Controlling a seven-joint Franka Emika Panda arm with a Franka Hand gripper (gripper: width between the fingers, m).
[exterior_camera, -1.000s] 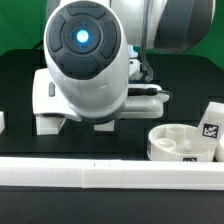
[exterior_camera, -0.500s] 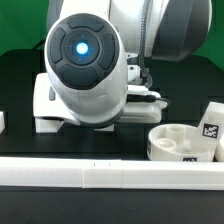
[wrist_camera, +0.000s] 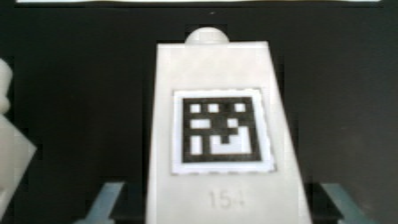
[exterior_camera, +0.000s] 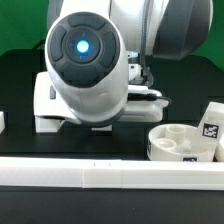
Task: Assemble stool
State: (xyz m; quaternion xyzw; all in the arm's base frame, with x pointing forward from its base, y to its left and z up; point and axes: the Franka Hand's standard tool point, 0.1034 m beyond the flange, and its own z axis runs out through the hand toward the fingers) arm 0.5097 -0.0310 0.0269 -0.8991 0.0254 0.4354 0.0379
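In the wrist view a white stool leg with a black-and-white tag lies on the black table, its rounded peg end pointing away from me. My gripper is closed on the leg, one finger on each side. In the exterior view the arm hides the gripper. The round rimmed seat lies at the exterior view's right, with another tagged leg behind it.
White blocky parts lie under and beside the arm at the exterior view's left. A long white border rail runs along the front. Another white part shows at the edge of the wrist view.
The arm's wrist has shifted slightly lower in the exterior view, then held still. The seat and the tagged leg have not moved.
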